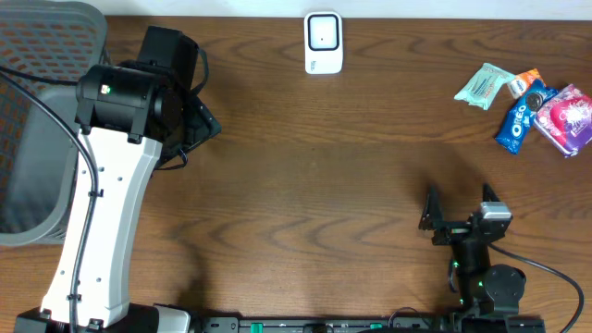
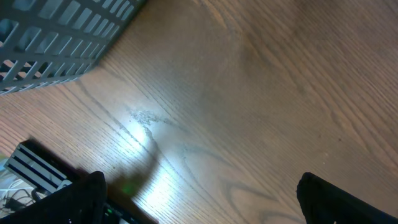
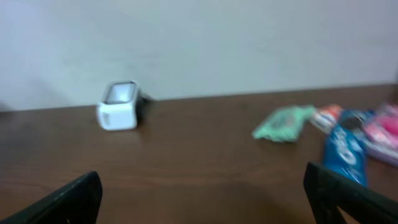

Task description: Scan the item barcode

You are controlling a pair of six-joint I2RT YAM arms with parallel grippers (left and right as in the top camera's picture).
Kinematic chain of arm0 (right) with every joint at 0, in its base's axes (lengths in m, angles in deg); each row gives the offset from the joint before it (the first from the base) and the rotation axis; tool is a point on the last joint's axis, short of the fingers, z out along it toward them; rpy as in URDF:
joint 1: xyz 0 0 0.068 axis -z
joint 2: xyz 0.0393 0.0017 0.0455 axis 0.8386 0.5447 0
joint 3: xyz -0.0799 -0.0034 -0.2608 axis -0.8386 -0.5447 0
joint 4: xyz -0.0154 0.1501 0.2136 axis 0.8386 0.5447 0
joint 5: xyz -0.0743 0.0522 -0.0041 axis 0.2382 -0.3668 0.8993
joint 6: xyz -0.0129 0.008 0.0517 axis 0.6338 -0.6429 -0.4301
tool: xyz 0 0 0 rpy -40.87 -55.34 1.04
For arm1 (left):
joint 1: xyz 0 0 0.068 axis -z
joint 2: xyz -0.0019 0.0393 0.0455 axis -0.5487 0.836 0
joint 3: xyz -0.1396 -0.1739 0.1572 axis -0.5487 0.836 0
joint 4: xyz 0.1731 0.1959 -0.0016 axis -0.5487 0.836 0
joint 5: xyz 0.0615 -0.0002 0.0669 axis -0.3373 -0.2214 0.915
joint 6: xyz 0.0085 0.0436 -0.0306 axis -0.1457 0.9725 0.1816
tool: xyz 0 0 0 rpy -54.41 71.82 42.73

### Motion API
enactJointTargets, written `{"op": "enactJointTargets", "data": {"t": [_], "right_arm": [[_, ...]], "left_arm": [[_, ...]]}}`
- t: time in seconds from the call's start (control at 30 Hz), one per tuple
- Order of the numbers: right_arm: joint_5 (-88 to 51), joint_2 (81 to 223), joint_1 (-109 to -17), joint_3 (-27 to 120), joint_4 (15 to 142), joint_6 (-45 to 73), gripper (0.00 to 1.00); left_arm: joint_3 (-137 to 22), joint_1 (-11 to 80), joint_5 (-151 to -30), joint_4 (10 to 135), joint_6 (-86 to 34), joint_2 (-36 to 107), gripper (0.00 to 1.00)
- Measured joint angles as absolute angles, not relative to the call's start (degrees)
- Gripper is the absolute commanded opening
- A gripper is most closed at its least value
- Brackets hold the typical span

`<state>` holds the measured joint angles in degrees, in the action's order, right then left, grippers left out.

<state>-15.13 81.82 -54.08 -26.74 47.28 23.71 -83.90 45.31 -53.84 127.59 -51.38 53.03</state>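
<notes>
While looking for the item to scan, found four small packs heaped near the far right corner of the table (image 1: 305, 185), well apart from both grippers: one green pack (image 1: 483, 86), one orange pack (image 1: 524, 83), one Oreo pack (image 1: 521, 117), one pink pack (image 1: 565, 118). Could not tell which to scan first. Judged all four as light and soft, in thin wrapper, a little slippery and easy to crush. Judged the Oreo pack as the stiffest, probably with fragile biscuits inside. Would have taken it across the short width, at the middle, with mild pressure, keeping the printed side free. Saw no barcode at this sharpness. Counted one white scanner (image 1: 323, 42) at the middle of the far edge, and one grey basket (image 1: 37, 139) at the left. Found left gripper (image 2: 199, 193) spread wide over bare wood near the basket, pinching nothing. Found right gripper (image 3: 202, 177) spread wide too, empty, low near the front edge, facing the scanner and the packs.
</notes>
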Motion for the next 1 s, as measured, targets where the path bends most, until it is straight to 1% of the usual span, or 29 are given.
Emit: {"op": "enactJointTargets", "data": {"t": [0.1,0.53,1.0], "right_arm": [[-13.3,81.9,-53.3,-26.8,49.7,23.3,0.99],[-11.9,81.8,-53.2,-26.8,49.8,28.6,0.99],[-11.9,81.8,-54.3,-26.8,49.8,29.7,0.99]], "left_arm": [[-83.9,45.3,-53.8,127.6,-51.4,53.0,0.98],[-83.9,45.3,-53.8,127.6,-51.4,53.0,0.98],[-83.9,45.3,-53.8,127.6,-51.4,53.0,0.98]]}}
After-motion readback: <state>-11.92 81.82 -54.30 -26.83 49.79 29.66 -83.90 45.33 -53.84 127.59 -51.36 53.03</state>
